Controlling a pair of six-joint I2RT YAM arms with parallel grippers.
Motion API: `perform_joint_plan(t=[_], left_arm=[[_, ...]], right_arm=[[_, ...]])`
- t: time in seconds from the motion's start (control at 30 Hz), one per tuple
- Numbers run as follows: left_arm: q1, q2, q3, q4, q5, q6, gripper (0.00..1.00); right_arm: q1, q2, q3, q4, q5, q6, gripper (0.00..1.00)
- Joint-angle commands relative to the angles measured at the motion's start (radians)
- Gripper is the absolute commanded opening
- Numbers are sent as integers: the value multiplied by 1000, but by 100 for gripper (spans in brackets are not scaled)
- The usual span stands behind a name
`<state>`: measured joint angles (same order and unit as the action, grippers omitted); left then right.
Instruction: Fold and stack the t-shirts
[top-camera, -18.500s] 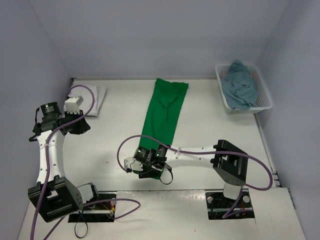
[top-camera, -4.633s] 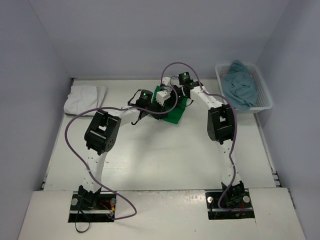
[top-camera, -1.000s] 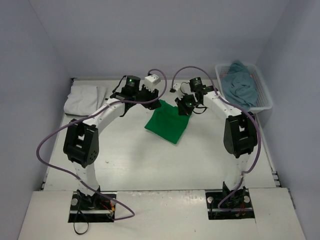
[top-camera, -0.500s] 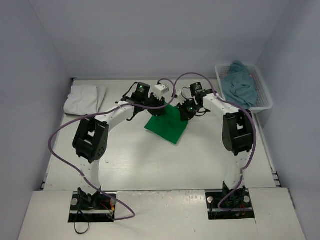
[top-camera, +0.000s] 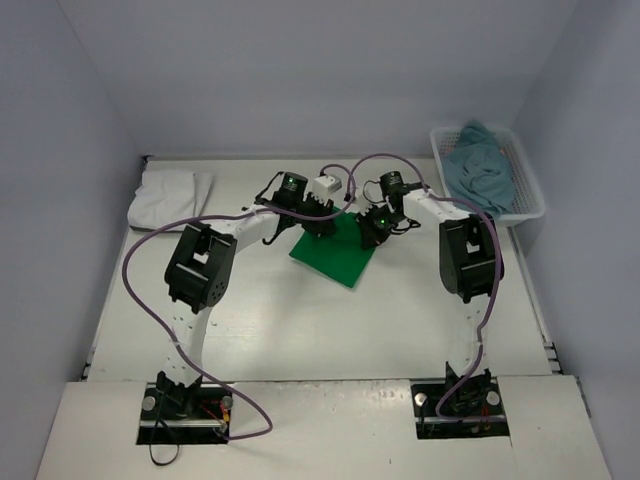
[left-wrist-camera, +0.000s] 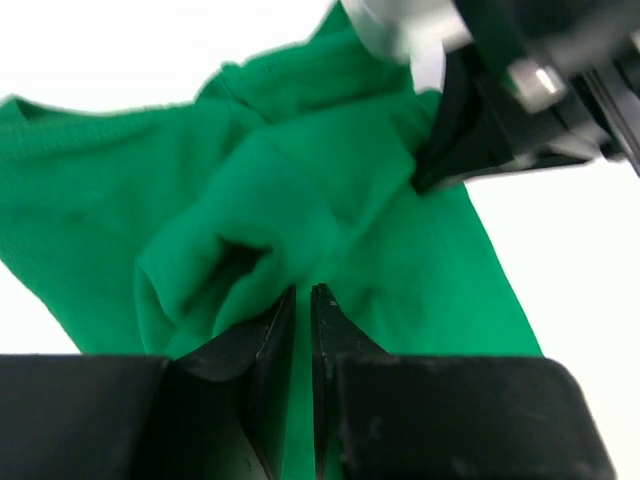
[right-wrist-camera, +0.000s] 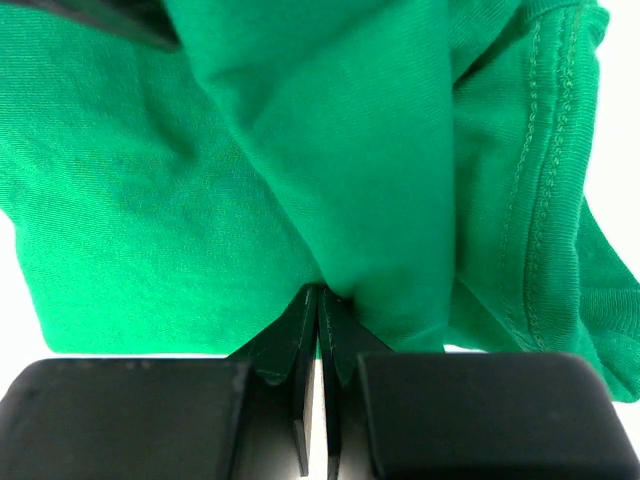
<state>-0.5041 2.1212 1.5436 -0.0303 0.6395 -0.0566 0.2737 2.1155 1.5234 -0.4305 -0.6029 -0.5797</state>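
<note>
The bright green t-shirt lies folded into a small diamond at the table's middle. Both grippers meet at its far edge. My left gripper sits on the far left corner; in the left wrist view its jaws stand nearly together with bunched green cloth below them. My right gripper is shut on a raised fold of the same shirt, pinched at the fingertips. A white t-shirt lies folded at the far left. A teal-blue t-shirt is heaped in the basket.
The white lattice basket stands at the far right, against the wall. Both arms arch over the table's middle with their purple cables looping above the shirt. The right gripper's black body shows in the left wrist view, very near the left fingers.
The left arm swung right onto the green shirt's far corner and its jaws stayed shut. The right gripper moved to the shirt's far edge and shut on a fold.
</note>
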Motion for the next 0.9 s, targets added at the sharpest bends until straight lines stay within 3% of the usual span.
perform_joint_plan(t=[0.0,0.87], left_arm=[[-7,-7,98,67,19,-12,7],[6,55,182,32,2,14,5]], right_arm=[[-7,9,6,-2,-17,-25,0],[-4,6,-3,-2,-9,-25,0]])
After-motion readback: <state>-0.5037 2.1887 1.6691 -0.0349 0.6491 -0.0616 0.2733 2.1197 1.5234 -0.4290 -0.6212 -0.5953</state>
